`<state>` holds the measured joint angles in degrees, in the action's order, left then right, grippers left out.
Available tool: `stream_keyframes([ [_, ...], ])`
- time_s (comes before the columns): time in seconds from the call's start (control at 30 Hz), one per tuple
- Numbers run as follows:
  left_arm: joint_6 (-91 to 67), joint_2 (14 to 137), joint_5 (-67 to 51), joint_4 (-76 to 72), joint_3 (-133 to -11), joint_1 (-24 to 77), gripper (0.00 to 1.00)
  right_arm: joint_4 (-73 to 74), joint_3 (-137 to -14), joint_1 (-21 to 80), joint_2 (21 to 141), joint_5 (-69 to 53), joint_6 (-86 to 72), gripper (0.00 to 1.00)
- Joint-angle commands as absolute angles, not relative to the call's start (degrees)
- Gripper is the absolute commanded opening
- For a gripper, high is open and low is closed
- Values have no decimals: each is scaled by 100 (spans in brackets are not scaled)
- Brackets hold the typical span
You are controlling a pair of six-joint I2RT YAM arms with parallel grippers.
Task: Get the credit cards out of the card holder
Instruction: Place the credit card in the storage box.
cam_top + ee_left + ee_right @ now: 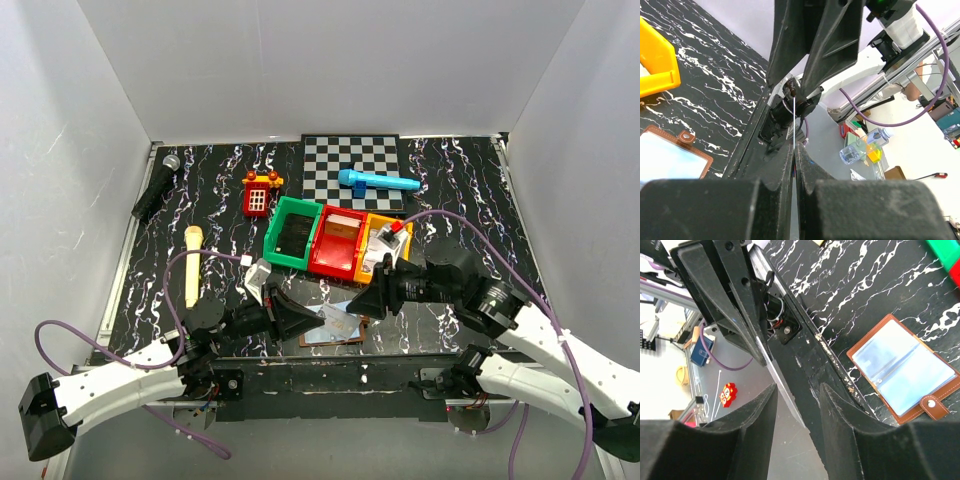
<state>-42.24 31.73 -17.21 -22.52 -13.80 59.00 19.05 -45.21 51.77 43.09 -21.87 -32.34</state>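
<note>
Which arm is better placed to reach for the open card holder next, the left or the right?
Probably the right. The right hand is open and empty, and the card holder lies open close by. The left hand is shut on a thin pale card, so it is not free.

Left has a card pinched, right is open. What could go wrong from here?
1. The credit card sits edge-on in the shut left gripper; the open right gripper may close off-centre and knock it loose.
2. The two grippers are close and might clash.
3. A low move could shove the card holder.
</note>
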Motion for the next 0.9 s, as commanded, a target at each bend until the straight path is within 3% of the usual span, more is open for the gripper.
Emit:
stream_keyframes([
  [0.0, -4236, 3076, -1819, -2566, -1275, 5889, 0, 1556, -4614, 5186, 4491, -2715, -3181, 46],
  [0.2, -4263, 3111, -1819, -2575, -1266, 5889, 0, 1169, -4500, 5194, 4526, -3067, -3340, 46],
  [0.47, -4263, 3120, -1767, -2523, -1301, 5889, 0, 1274, -4474, 5194, 4562, -3173, -3287, 35],
  [0.87, -4289, 3085, -1740, -2540, -1292, 5889, 0, 1521, -4518, 5194, 4693, -3199, -3173, 30],
])
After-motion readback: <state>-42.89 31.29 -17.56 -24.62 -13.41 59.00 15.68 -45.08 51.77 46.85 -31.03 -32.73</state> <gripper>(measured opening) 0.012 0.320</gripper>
